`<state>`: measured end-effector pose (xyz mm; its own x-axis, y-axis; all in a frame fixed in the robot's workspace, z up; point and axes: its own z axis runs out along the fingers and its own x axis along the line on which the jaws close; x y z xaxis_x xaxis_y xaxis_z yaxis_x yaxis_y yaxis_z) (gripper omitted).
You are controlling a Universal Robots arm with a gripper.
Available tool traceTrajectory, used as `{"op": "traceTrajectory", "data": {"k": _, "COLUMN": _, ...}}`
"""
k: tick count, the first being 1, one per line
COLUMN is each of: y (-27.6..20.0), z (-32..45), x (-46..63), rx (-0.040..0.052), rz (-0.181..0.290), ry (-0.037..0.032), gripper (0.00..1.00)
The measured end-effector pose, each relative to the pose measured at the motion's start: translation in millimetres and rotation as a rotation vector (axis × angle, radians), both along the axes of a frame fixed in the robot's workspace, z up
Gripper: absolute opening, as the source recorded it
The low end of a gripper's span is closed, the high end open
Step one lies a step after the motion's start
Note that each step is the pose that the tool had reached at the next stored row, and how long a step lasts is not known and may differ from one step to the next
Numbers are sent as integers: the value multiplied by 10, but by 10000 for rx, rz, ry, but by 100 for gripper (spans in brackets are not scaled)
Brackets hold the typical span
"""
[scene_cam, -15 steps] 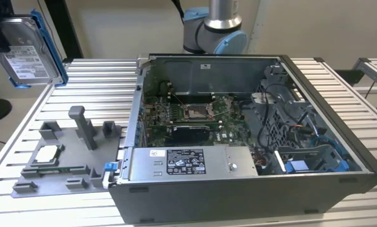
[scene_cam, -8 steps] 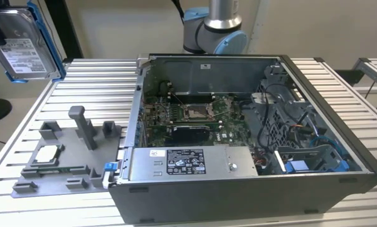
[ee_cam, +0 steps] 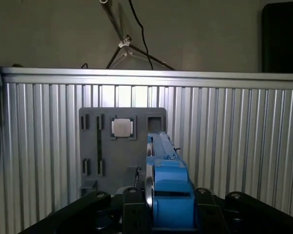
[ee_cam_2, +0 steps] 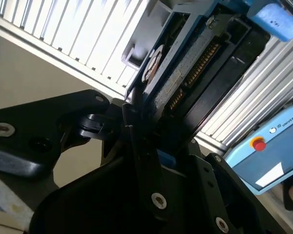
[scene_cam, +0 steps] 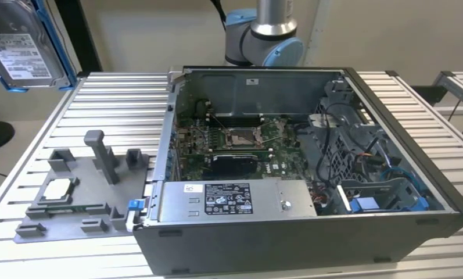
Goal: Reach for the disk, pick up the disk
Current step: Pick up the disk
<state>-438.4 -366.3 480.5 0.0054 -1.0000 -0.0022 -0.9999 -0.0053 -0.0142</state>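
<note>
The disk [scene_cam: 26, 46], silver-grey with a white label and a blue frame, hangs in the air above the slatted table's far corner on the exterior view's left. In the first wrist view the disk [ee_cam: 167, 187] shows edge-on, upright, with my gripper [ee_cam: 168, 214] shut on it and black fingers [ee_cam: 129, 207] on both sides. The second wrist view looks along the disk's [ee_cam_2: 185, 68] circuit-board face and connector, which rise out of my gripper [ee_cam_2: 151, 146].
An open computer case [scene_cam: 417, 174] lies on the slatted table [scene_cam: 115, 110], with a long grey metal box [scene_cam: 231, 200] along its near side. A grey fixture plate [scene_cam: 76, 224] with posts holds a small white chip [scene_cam: 57, 187]. The arm's base [scene_cam: 262, 35] stands behind the case.
</note>
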Motion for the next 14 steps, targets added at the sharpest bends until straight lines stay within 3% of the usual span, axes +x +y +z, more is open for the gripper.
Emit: {"op": "traceTrajectory", "data": {"k": 14, "y": 1, "z": 31, "x": -2, "rx": -36, "rz": -1, "ry": -5, "gripper": 0}}
